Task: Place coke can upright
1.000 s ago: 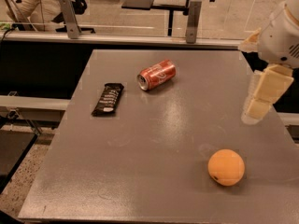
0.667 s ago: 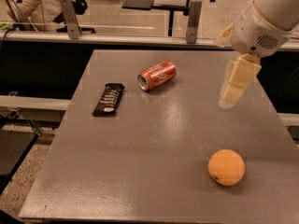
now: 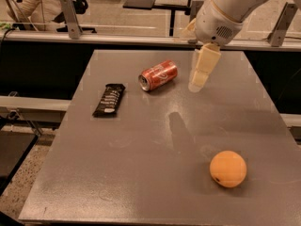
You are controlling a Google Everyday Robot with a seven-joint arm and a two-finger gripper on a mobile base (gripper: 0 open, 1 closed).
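Observation:
The coke can (image 3: pixel 158 75), red with white lettering, lies on its side on the grey table (image 3: pixel 141 164), its silver top facing front left. My gripper (image 3: pixel 201 74) hangs from the white arm at the upper right, above the table just right of the can and apart from it. It holds nothing.
A black snack bar wrapper (image 3: pixel 109 99) lies left of the can. An orange ball-like fruit (image 3: pixel 228 168) sits at the front right. A metal rail and chairs stand beyond the table's far edge; a person sits at the far left.
The arm and gripper have moved left and toward the far side of the table, coming close to the right of the can. The can, wrapper and fruit have not moved.

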